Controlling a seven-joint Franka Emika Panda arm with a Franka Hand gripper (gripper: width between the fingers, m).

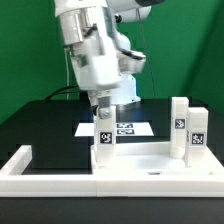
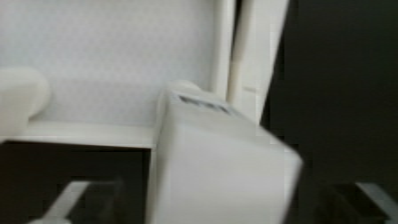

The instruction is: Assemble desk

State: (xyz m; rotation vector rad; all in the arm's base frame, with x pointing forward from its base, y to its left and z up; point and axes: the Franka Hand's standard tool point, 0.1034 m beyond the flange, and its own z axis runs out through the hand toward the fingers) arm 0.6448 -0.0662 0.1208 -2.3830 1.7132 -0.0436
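My gripper (image 1: 103, 108) is open around a white square-section desk leg (image 1: 103, 136) with a black-and-white marker. The leg stands upright at the corner of the white tabletop (image 1: 140, 160) on the exterior view's left; whether they touch I cannot tell. Two other legs (image 1: 180, 120) (image 1: 197, 134) stand upright on the tabletop at the exterior view's right. In the wrist view the leg (image 2: 222, 160) stands between my dark fingers (image 2: 68, 203) with a gap on each side, and the gripper (image 2: 217, 208) is over the tabletop (image 2: 107, 60) with its raised rim (image 2: 240, 50).
A long low white wall (image 1: 30, 168) with turned-up ends lies along the front of the black table, and the tabletop rests against it. The marker board (image 1: 125, 128) lies flat behind the tabletop. A rounded white shape (image 2: 15, 95) shows at the wrist view's edge.
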